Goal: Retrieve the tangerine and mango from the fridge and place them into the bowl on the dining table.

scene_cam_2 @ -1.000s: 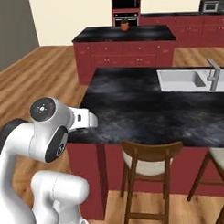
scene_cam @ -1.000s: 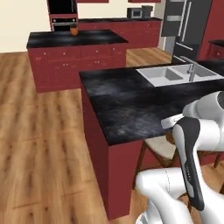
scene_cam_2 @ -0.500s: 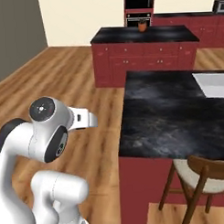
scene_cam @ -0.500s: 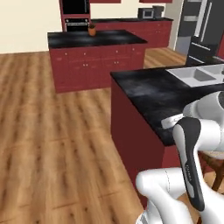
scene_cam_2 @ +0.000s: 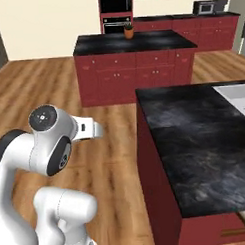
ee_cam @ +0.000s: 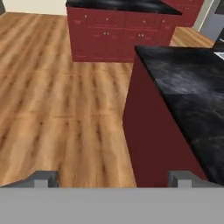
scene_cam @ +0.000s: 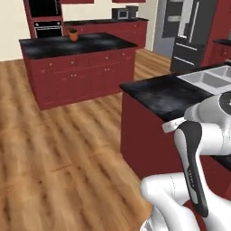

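Black marbled dining table (scene_cam_2: 195, 137), wood floor (scene_cam: 54, 149)

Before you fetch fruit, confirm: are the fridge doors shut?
Yes, the fridge stands with both dark doors flush and closed in the left base view.

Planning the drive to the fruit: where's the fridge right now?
In the left base view the fridge stands at the upper right, doors shut, beyond the dining table with its sink.
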Robot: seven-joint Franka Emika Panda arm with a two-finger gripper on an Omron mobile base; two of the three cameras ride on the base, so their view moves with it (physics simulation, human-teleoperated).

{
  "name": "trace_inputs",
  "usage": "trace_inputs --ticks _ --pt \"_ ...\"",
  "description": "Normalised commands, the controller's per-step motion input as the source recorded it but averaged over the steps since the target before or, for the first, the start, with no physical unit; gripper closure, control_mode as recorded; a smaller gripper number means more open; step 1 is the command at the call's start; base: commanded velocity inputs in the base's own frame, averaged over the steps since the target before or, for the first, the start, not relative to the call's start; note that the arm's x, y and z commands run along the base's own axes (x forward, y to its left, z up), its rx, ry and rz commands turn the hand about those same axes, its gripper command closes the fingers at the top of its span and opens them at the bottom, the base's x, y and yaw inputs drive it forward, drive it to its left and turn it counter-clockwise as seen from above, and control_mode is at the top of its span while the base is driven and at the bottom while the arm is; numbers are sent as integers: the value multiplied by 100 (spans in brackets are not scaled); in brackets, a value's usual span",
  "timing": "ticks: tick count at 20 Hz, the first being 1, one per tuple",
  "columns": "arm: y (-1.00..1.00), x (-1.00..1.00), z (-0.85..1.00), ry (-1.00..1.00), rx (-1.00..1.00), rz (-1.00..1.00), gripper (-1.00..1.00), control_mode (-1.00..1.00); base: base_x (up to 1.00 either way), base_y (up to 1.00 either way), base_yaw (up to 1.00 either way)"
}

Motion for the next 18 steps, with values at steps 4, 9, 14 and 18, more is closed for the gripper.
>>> trace_inputs --ticks 4,9,14,18 --pt "0 0 0 0 0 0 -100 100 86 77 -71" --pt "0 0 0 0 0 0 -100 100 73 98 -55" --pt "0 0 0 0 0 0 -100 100 75 100 -34" --pt "0 0 0 0 0 0 -100 100 52 100 -26"
